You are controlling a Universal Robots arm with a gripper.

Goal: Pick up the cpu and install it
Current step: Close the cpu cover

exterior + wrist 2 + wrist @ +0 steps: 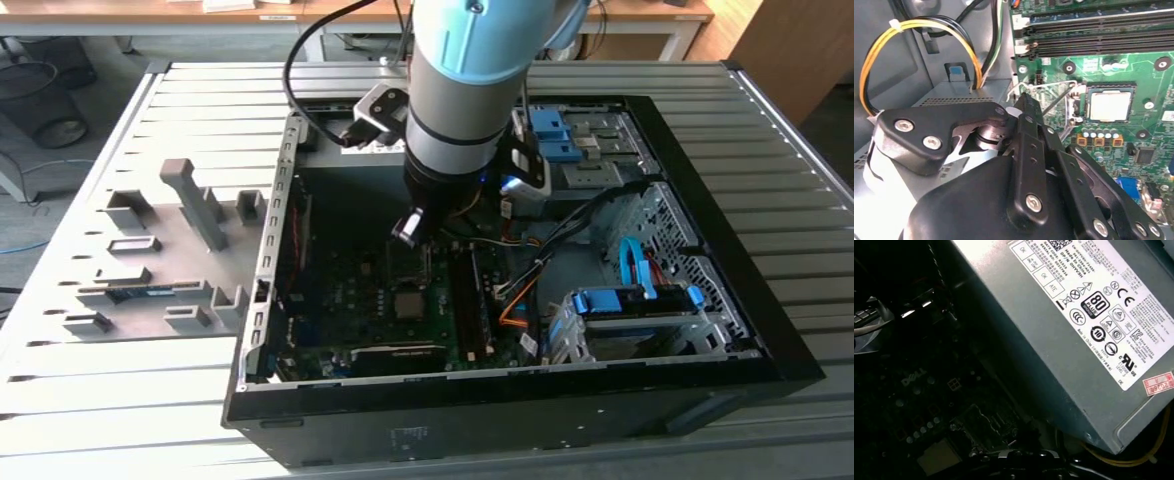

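End effector: black linked-metal fingers with the end effector [1021,100] low in the frame of the second wrist view, tips drawn together to a narrow point; nothing is seen between them, so it looks closed and empty.
Cpu: the cpu [1110,106] sits flat in its socket [1080,107] at centre right of the second wrist view; in the exterior view it is the pale square [408,301] at lower centre of the case.
Key relation: in the second wrist view the cpu lies to the right of the fingertips, near but apart, with the raised wire lever [1046,87] between them. The chip is square, so it has no long axis.
Stage, as I judge it: the chip seems already seated, and the tips are nearest the lever.
Materials: cpu lid matt silvery metal, thin and flat; board [1134,70] glossy green, studded with small parts; memory slots [1094,35] long black plastic ridges.
Surroundings: power supply [1064,335], a smooth grey steel box, with yellow and black cables [919,30]; ribbed metal bench [187,100] under the case.
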